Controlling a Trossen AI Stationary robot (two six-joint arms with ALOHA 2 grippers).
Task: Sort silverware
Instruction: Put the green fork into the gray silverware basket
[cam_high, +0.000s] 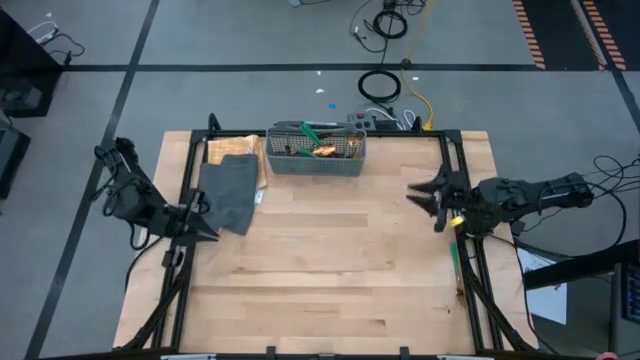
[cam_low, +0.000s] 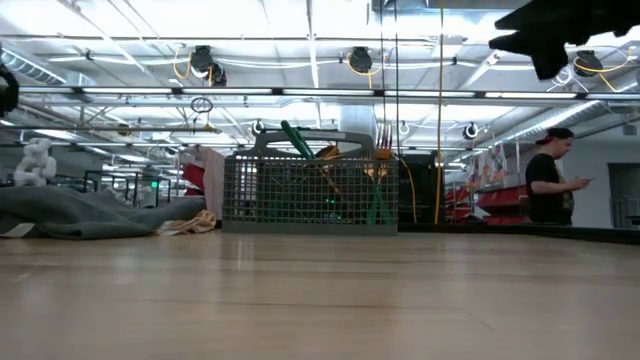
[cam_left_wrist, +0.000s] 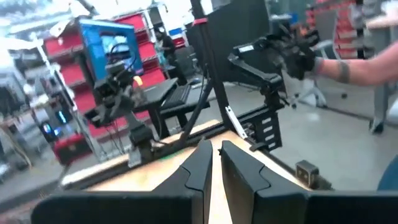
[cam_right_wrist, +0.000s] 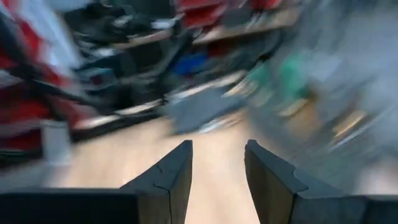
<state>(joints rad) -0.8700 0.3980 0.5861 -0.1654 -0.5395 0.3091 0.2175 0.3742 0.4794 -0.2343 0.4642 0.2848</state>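
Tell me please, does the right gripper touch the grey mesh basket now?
Apart. In the high view the right gripper hangs at the table's right side, with a wide stretch of bare wood between it and the grey mesh basket at the far edge.

I see a grey mesh basket (cam_high: 316, 160) at the table's (cam_high: 330, 270) far edge, near its middle. A grey folded cloth (cam_high: 229, 192) lies toward the far left corner, partly over something tan (cam_high: 232, 149). Beyond the table, a person (cam_low: 547, 188) stands in the room.
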